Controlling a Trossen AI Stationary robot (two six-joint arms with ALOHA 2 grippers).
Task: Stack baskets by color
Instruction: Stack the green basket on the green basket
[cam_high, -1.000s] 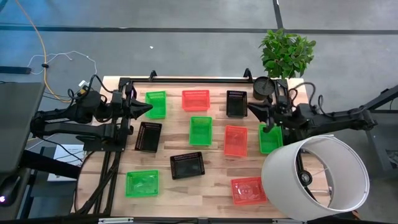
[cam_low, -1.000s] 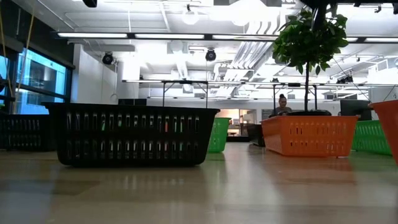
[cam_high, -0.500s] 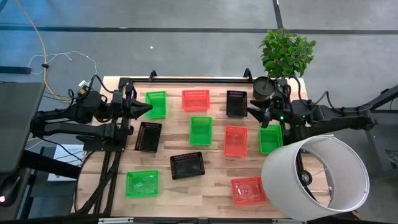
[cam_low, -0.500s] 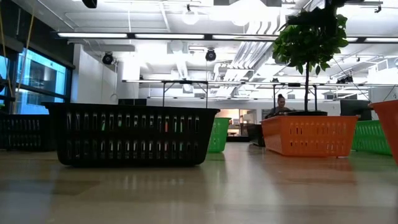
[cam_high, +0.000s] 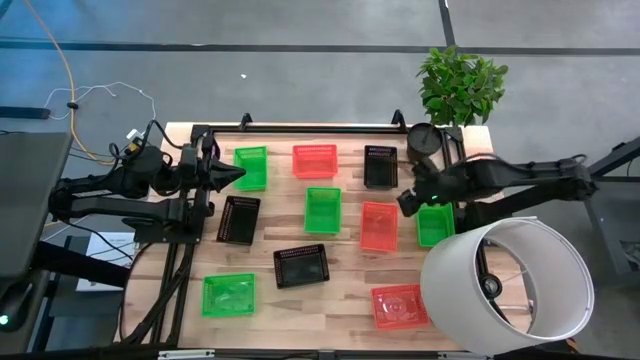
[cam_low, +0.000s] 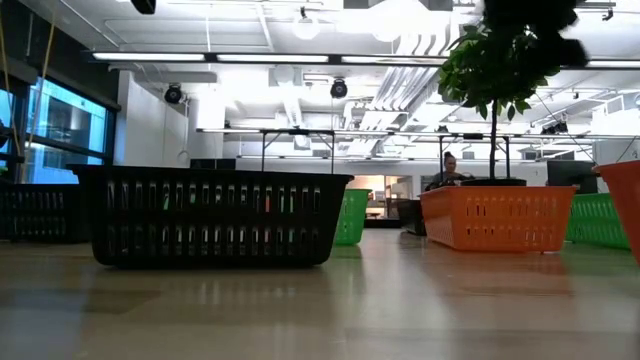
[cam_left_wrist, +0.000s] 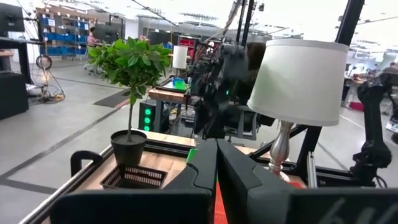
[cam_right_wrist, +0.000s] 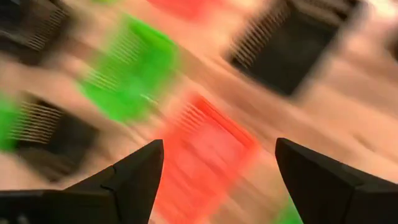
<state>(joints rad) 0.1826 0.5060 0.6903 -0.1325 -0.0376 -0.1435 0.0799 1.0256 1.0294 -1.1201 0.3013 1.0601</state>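
Note:
Ten small baskets lie singly on the wooden table: green ones (cam_high: 251, 167) (cam_high: 322, 210) (cam_high: 434, 222) (cam_high: 229, 295), red ones (cam_high: 315, 160) (cam_high: 379, 226) (cam_high: 400, 306) and black ones (cam_high: 380, 166) (cam_high: 239, 219) (cam_high: 301, 266). My right gripper (cam_high: 407, 203) hangs open, slanting down between the middle red basket and the right green one. In its blurred wrist view the red basket (cam_right_wrist: 205, 146) shows between the spread fingers of my right gripper (cam_right_wrist: 217, 155). My left gripper (cam_high: 238, 175) waits shut at the table's left, beside the far green basket; its shut fingertips (cam_left_wrist: 216, 155) hold nothing.
A potted plant (cam_high: 460, 85) in a round black pot (cam_high: 424, 140) stands at the far right corner. A large white lampshade (cam_high: 508, 285) overhangs the near right part of the table. In the low view a black basket (cam_low: 210, 215) stands nearest. A person (cam_low: 452, 165) sits far behind the table.
My right arm has come down toward the table. Its gripper has tipped downward and swung from the far end of the right green basket to the gap beside the middle red one. No basket has moved.

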